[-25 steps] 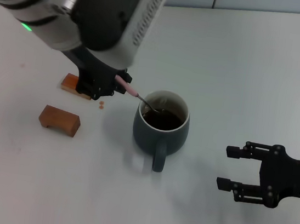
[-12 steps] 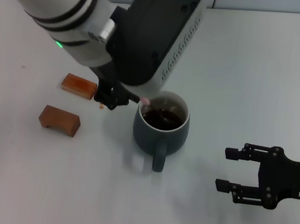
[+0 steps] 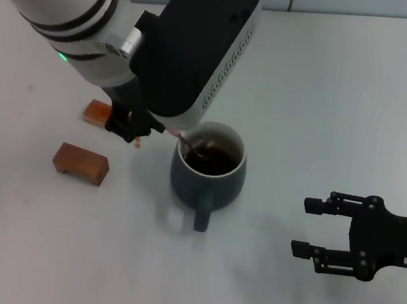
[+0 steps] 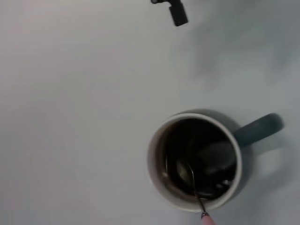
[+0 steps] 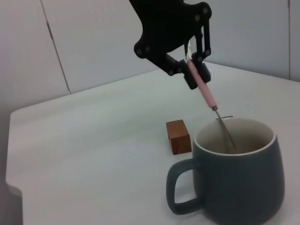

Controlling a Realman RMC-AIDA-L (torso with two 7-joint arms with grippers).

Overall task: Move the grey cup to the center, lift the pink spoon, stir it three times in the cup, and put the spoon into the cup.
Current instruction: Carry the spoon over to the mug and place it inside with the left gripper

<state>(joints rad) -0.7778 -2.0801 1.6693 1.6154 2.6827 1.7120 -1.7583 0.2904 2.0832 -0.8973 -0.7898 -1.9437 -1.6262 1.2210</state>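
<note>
The grey cup (image 3: 206, 190) stands mid-table with dark liquid inside and its handle toward me. My left gripper (image 3: 138, 123) hovers just left of its rim, shut on the pink spoon (image 3: 172, 131). The spoon slants down, with its metal bowl dipped in the liquid. In the left wrist view the cup (image 4: 153, 164) shows from above, with the spoon's neck (image 4: 194, 187) inside. From the right wrist view I see the cup (image 5: 243, 187), the spoon (image 5: 205, 91) and the left gripper (image 5: 192, 70) above it. My right gripper (image 3: 304, 227) rests open at the right, apart from the cup.
Two brown blocks lie left of the cup: one (image 3: 80, 163) near the front and another (image 3: 96, 111) partly hidden behind the left arm. A block (image 5: 178, 137) also shows beside the cup in the right wrist view. The table's far edge meets a pale wall.
The left arm swung right over the cup, then back a little, moving the spoon inside it. The cup has shifted slightly left. The right arm has stayed still.
</note>
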